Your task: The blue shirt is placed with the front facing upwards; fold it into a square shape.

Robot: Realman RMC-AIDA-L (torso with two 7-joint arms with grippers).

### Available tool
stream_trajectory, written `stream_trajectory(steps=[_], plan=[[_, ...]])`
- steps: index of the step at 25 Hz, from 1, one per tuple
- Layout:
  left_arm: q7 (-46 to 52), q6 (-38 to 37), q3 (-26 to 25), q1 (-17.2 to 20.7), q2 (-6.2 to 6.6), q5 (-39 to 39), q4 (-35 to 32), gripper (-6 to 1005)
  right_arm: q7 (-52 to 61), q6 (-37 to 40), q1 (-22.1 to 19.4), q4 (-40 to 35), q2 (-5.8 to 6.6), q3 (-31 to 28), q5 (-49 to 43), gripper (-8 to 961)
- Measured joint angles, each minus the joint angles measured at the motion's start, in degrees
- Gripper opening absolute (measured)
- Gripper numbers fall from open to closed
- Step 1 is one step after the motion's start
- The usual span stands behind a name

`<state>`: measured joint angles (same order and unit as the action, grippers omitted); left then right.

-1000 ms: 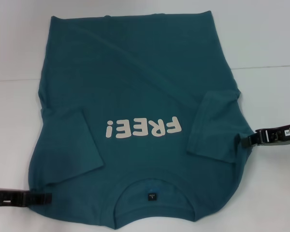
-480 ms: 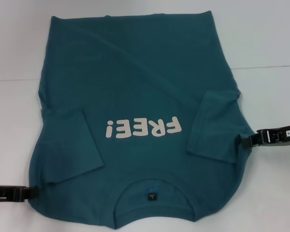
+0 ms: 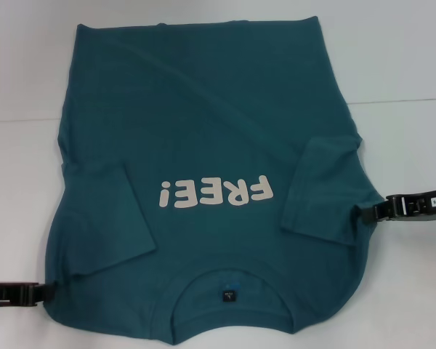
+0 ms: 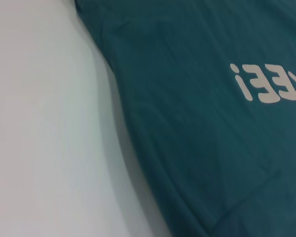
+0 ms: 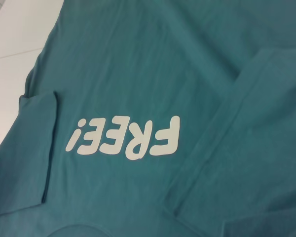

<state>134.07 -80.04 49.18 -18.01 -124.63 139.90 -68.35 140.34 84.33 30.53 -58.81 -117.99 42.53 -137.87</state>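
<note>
White, smooth counter [image 3: 407, 65] carries everything. Nearest, the left end effector [image 3: 49, 291] lies low at the shoulder-side edge of the dark teal-blue cotton T-shirt [image 3: 203, 116], grip unclear. Farther, the right end effector [image 3: 369, 213] pinches the shirt's folded-in sleeve edge.

Place looked like a lab or test bench, plain white table [image 3: 407, 65] with a thin seam line, no home furniture visible, exact kind of room was unclear

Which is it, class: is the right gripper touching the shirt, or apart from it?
Touching. The head view shows the right gripper with its tip meeting the shirt edge, no gap.
</note>
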Motion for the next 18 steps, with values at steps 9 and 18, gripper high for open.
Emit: stream_trajectory(steps=[9,18], plan=[[0.48,-1.75,0.13,0.81,0.00,-2.22,-3.13,0,-0.55,0.06,-0.24,-0.07,0.04,-0.42,0.14,22],[2.33,-6.18,-0.27,1.34,0.00,-3.31,-6.33,0,-2.05,4.44,-1.13,-0.08,0.87,-3.37,3.38,21]])
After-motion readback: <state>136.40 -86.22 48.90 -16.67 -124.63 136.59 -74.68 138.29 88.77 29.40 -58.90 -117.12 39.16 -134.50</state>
